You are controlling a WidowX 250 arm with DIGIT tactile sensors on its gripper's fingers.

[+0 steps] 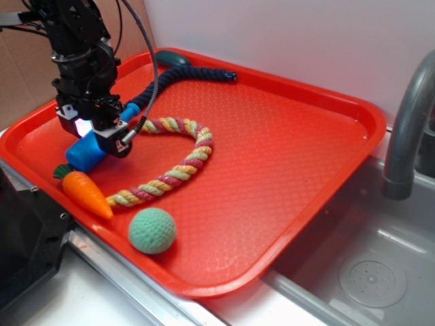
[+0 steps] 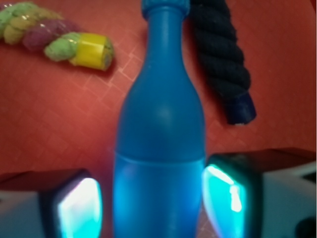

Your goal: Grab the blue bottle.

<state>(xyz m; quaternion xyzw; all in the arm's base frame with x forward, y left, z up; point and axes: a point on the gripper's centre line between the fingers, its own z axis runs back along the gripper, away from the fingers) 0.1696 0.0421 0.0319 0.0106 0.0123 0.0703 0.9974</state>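
My gripper (image 2: 158,198) straddles the blue bottle (image 2: 159,148), jaws parted, pads beside its body with slim gaps, gripping nothing yet. Neck points to twelve o'clock. Smooth plastic could roll or squirt out if I close off-center.

The bottle (image 1: 87,152) lies on the tray (image 1: 285,136) between the pincer's (image 1: 102,132) fingers (image 2: 79,206) — carrot (image 1: 86,193) just before it, ball (image 1: 152,231) nearer the front edge.

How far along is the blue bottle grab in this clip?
Done: the end effector has reached the smooth sky-blue plastic bottle lying on the red plastic tray, with a finger on either side of its body. In hand: the fingers look close to the bottle, but contact isn't clear. Left: closing firmly and lifting.
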